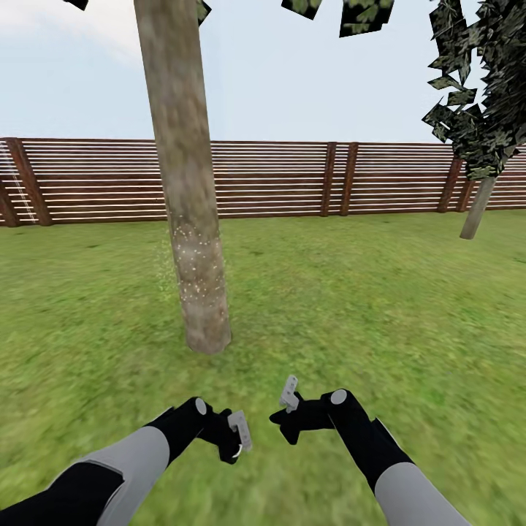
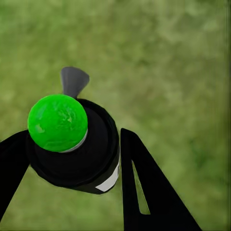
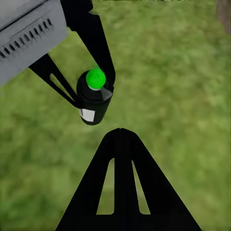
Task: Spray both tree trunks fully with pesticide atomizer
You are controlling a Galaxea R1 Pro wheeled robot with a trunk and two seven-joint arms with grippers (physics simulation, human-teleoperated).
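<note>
L end effector (image 2: 72,159) clamped on sprayer (image 2: 72,144), low over lawn (image 1: 365,307); green end faces wrist cam. Speckled trunk (image 1: 191,241) ahead. R end effector (image 1: 290,398): opening can't tell.

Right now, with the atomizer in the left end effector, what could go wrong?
1. Speckles of pesticide sit in only a low band on the near tree trunk; the bark above looks bare, so coverage may fall short.
2. The pesticide atomizer in the left end effector faces the grass, so a spray now would probably miss.
3. The second tree stands far right, no speckles visible.
</note>
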